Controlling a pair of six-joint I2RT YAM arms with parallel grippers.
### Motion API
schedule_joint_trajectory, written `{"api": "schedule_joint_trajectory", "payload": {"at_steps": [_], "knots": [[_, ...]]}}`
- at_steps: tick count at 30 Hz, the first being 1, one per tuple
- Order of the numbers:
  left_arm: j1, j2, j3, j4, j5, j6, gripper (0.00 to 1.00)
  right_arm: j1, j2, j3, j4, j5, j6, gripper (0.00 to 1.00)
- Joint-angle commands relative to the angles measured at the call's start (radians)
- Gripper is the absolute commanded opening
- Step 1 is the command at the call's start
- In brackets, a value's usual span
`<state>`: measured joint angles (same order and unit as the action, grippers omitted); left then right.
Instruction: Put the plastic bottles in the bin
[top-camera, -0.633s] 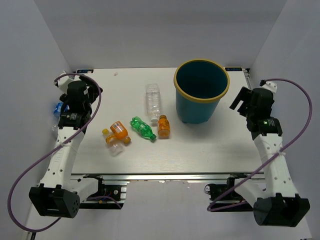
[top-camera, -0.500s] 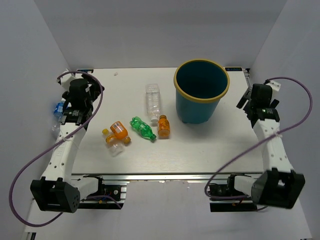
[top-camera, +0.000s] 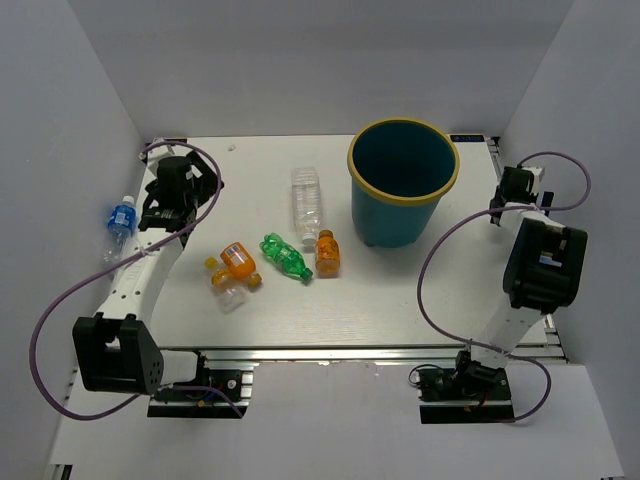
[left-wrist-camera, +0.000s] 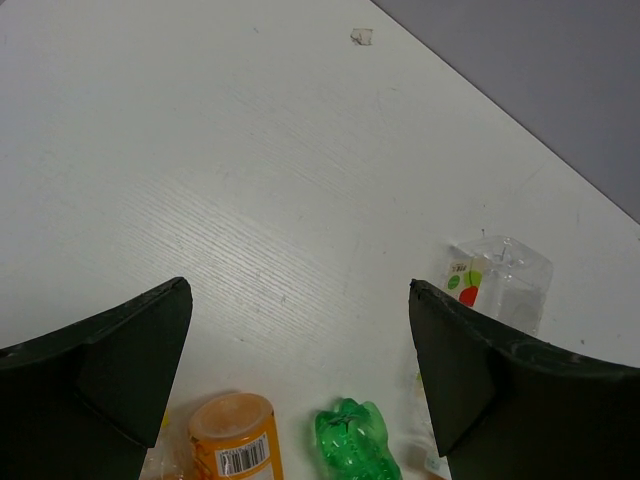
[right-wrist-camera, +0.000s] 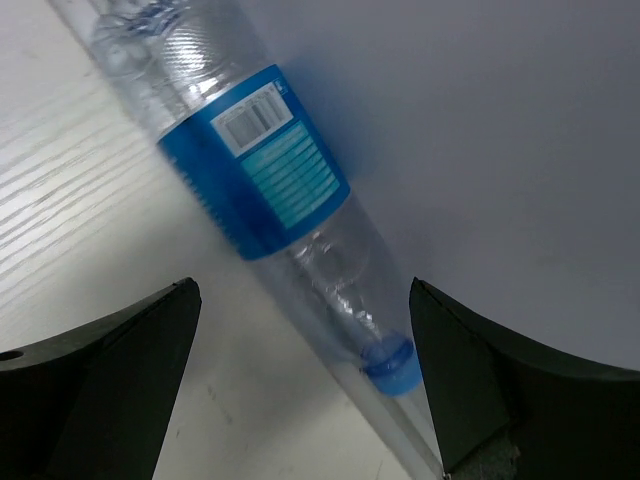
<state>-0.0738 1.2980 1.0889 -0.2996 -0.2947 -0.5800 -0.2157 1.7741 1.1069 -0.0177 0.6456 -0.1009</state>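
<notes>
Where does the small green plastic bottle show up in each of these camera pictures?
Top external: the small green plastic bottle lies on its side, left of centre.
Left wrist: the bottle is at the bottom edge, middle, only partly in view.
Right wrist: not in it.
Shared landmark: the larger clear plastic bottle, also in the left wrist view, close beside the green one.
</notes>
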Motion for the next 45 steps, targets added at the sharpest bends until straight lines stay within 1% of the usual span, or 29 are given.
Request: {"api": "schedule_joint_trajectory", "payload": {"at_steps": [1, 4, 8, 11, 14, 16, 19, 20, 22, 23, 24, 25, 26, 30, 33, 37, 41, 42, 43, 44, 45], "knots": [[0.003, 0.0, -0.024, 0.039, 0.016, 0.026, 0.98, -0.048, 0.079, 0.079, 0.088, -0.003, -0.066, 0.89], [0.005, 0.012, -0.024, 0.031, -0.001, 0.034, 0.98, -0.054, 0.134, 0.056, 0.162, 0.003, -0.129, 0.89], [0.005, 0.018, -0.033, 0.04, 0.015, 0.045, 0.98, -0.068, 0.24, 0.112, 0.16, -0.043, -0.126, 0.89], [0.005, 0.011, -0.055, 0.045, 0.025, 0.043, 0.98, -0.08, 0.306, 0.189, 0.124, -0.018, -0.1, 0.78], [0.003, 0.012, -0.055, 0.025, 0.016, 0.034, 0.98, -0.094, 0.327, 0.215, 0.136, 0.008, -0.091, 0.76], [0.003, 0.014, -0.049, 0.008, 0.016, 0.028, 0.98, -0.109, 0.328, 0.22, 0.147, 0.025, -0.068, 0.71], [0.003, 0.015, -0.05, -0.006, 0.011, 0.019, 0.98, -0.135, 0.331, 0.241, 0.148, 0.028, -0.034, 0.57], [0.003, 0.014, -0.052, -0.009, 0.012, 0.014, 0.98, -0.145, 0.331, 0.248, 0.142, 0.014, -0.033, 0.46], [0.003, 0.012, -0.049, -0.016, 0.012, 0.005, 0.98, -0.157, 0.328, 0.255, 0.139, -0.014, -0.042, 0.34], [0.003, 0.009, -0.046, -0.024, 0.014, 0.0, 0.98, -0.16, 0.318, 0.254, 0.147, -0.023, -0.051, 0.22], [0.005, 0.006, -0.046, -0.026, 0.015, -0.003, 0.98, -0.162, 0.312, 0.252, 0.157, -0.033, -0.066, 0.17], [0.003, 0.004, -0.046, -0.027, 0.02, -0.004, 0.98, -0.163, 0.306, 0.255, 0.163, -0.043, -0.071, 0.07], [0.005, -0.003, -0.047, -0.021, 0.038, -0.003, 0.98, -0.163, 0.291, 0.271, 0.16, -0.059, -0.063, 0.0], [0.003, -0.029, -0.055, -0.024, 0.054, -0.007, 0.98, -0.162, 0.219, 0.294, 0.134, -0.185, -0.043, 0.0], [0.005, -0.049, -0.058, -0.035, 0.04, -0.018, 0.98, -0.16, 0.128, 0.26, 0.15, -0.291, -0.036, 0.0], [0.003, -0.08, -0.067, -0.022, 0.049, -0.024, 0.98, -0.145, -0.022, 0.208, 0.182, -0.322, -0.04, 0.0], [0.003, -0.088, -0.061, -0.024, 0.052, -0.029, 0.98, -0.129, -0.142, 0.206, 0.139, -0.36, -0.037, 0.0], [0.003, -0.086, -0.063, -0.023, 0.057, -0.03, 0.98, -0.126, -0.168, 0.211, 0.122, -0.447, -0.034, 0.0], [0.003, -0.088, -0.063, -0.018, 0.068, -0.032, 0.98, -0.123, -0.221, 0.229, 0.098, -0.49, -0.026, 0.0], [0.003, -0.086, -0.063, -0.018, 0.071, -0.034, 0.98, -0.105, -0.252, 0.243, 0.05, -0.588, -0.016, 0.0], [0.005, -0.086, -0.064, -0.019, 0.077, -0.037, 0.98, -0.093, -0.304, 0.26, 0.026, -0.634, -0.013, 0.0]]}}
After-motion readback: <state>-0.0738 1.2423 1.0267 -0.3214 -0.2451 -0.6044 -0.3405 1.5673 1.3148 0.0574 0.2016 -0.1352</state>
